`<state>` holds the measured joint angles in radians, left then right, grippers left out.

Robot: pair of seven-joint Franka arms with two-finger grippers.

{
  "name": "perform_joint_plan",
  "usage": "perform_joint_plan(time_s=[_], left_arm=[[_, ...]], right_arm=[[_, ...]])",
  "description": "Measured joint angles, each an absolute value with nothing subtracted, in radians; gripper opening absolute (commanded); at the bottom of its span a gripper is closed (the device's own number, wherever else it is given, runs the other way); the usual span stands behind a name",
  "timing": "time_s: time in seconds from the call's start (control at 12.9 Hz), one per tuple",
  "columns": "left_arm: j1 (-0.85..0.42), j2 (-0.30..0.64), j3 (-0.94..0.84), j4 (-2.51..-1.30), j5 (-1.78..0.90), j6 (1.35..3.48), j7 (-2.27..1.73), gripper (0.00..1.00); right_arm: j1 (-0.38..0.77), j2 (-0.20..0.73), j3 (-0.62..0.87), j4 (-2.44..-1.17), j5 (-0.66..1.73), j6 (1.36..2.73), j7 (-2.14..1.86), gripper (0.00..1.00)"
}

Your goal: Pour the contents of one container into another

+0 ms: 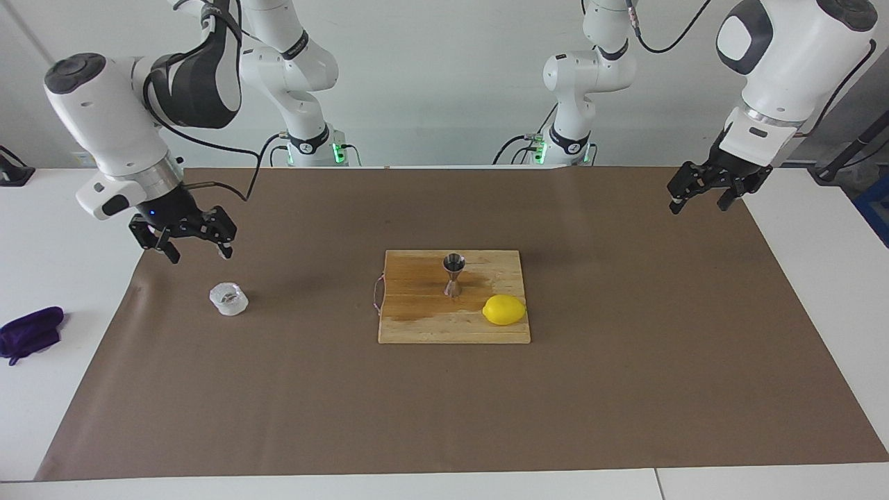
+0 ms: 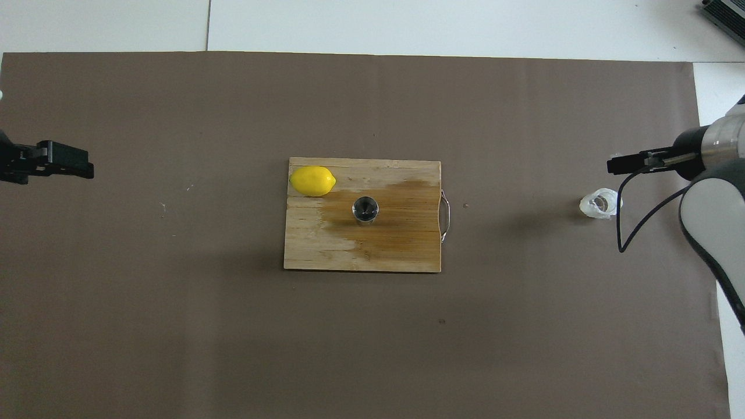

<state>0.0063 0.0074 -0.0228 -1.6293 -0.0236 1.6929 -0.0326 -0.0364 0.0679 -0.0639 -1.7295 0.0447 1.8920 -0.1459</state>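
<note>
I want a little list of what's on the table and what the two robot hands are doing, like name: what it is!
cup: plastic cup upright on the brown mat, at the right arm's end
jigger: steel jigger upright on the cutting board
lemon: lemon on the board, beside the jigger
cloth: purple cloth off the mat
right gripper: right gripper open, empty, in the air near the cup
left gripper: left gripper open, empty, waiting
</note>
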Motion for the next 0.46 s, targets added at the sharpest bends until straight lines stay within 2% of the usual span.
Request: perform_joint_plan(time_s=[0.46], left_arm=[[0.006, 0.007, -0.023, -1.629, -0.024, 1.693, -0.033, 1.00]], right_arm=[[-0.037, 0.027, -0.064, -1.587, -0.030, 1.603, -0.110, 1.00]])
